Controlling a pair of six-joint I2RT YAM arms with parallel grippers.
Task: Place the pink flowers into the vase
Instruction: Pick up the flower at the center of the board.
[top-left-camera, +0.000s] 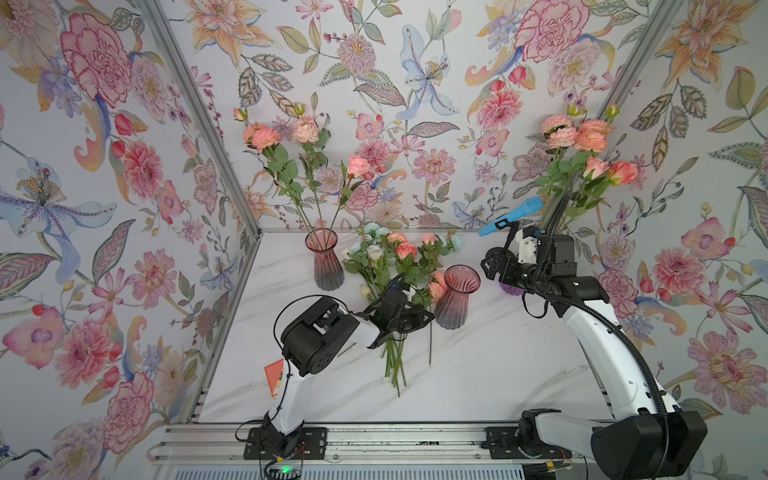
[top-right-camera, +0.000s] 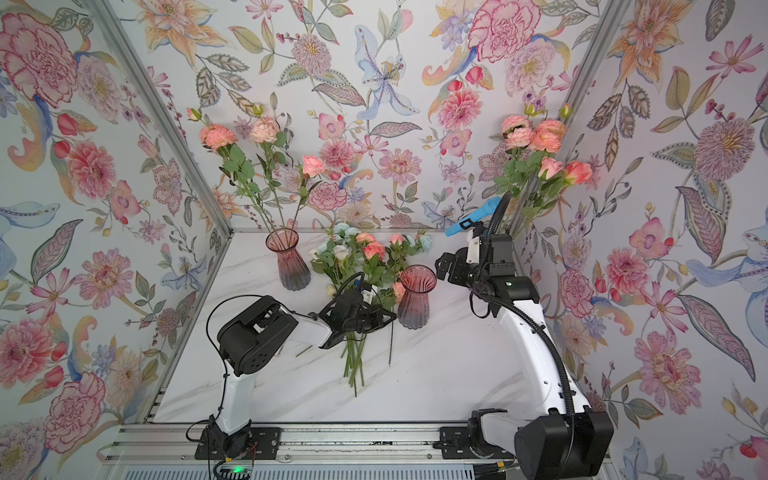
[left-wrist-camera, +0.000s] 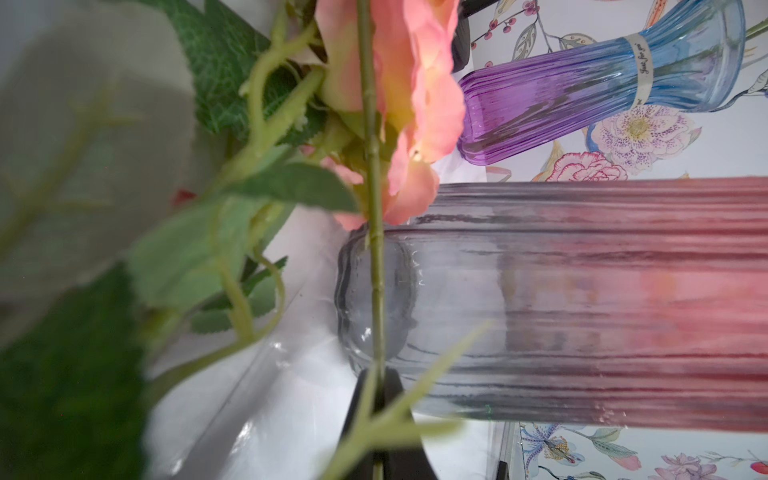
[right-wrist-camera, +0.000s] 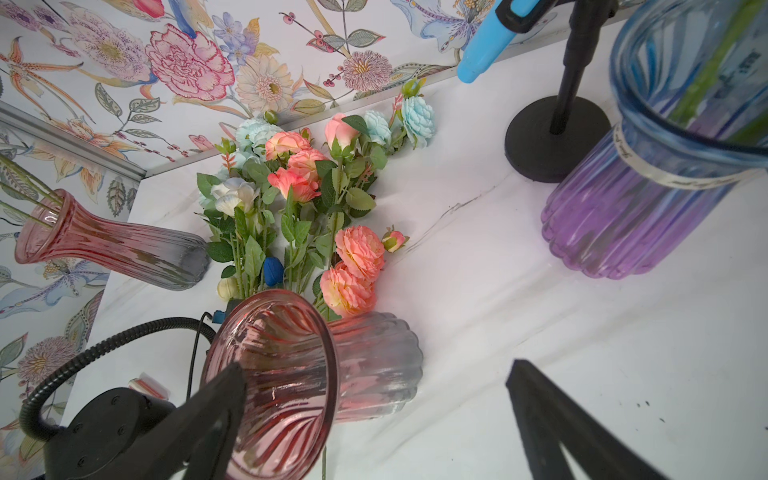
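Several pink flowers (top-left-camera: 405, 249) (top-right-camera: 374, 250) (right-wrist-camera: 359, 266) lie in a loose bunch on the white table, mixed with white and pale blue blooms. An empty pink vase (top-left-camera: 459, 297) (top-right-camera: 415, 297) (right-wrist-camera: 282, 374) stands just right of the bunch. My left gripper (top-left-camera: 426, 322) (top-right-camera: 386, 318) (left-wrist-camera: 378, 374) is low over the stems. It is shut on one thin green stem (left-wrist-camera: 374, 249), whose pink bloom (left-wrist-camera: 415, 95) lies at the back of the bunch. My right gripper (top-left-camera: 488, 266) (top-right-camera: 442, 264) (right-wrist-camera: 376, 365) hangs open to the right of the empty vase, holding nothing.
A second pink vase (top-left-camera: 324, 262) (right-wrist-camera: 104, 245) at the back left holds pink flowers. A blue and purple vase (right-wrist-camera: 631, 216) behind my right arm holds more (top-left-camera: 582, 145). A blue tube on a black stand (top-left-camera: 511, 216) (right-wrist-camera: 557, 141) is at the back right. Wallpapered walls enclose three sides.
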